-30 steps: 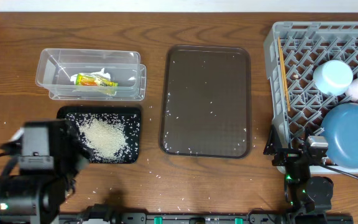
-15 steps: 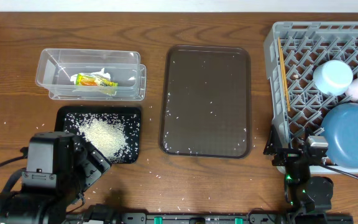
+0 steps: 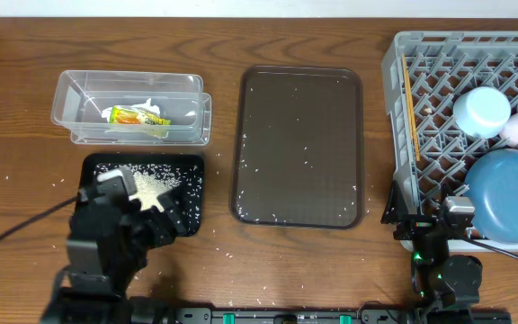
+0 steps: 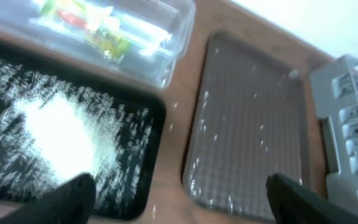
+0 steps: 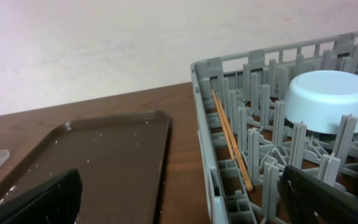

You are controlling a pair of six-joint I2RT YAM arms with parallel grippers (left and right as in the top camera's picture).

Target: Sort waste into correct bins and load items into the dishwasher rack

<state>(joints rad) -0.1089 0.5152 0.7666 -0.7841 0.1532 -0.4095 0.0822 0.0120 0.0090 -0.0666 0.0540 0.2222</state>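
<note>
Wooden counter (image 3: 16,90): rice heap (image 3: 156,191) in black tray (image 3: 196,160), near left; plate (image 3: 511,202) in rack (image 3: 392,81), right. Left tool (image 4: 179,193) wide, empty, over tray's near part; right tool (image 5: 182,199) wide, empty. Lift away without scattering grains.

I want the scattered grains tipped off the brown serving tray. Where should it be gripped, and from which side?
Probably take the brown serving tray by the raised rim, midway along its near short edge, from above, jaws straddling the lip. It lies flat, so nothing slips under it, and the dishwasher rack crowds its right side.
</note>
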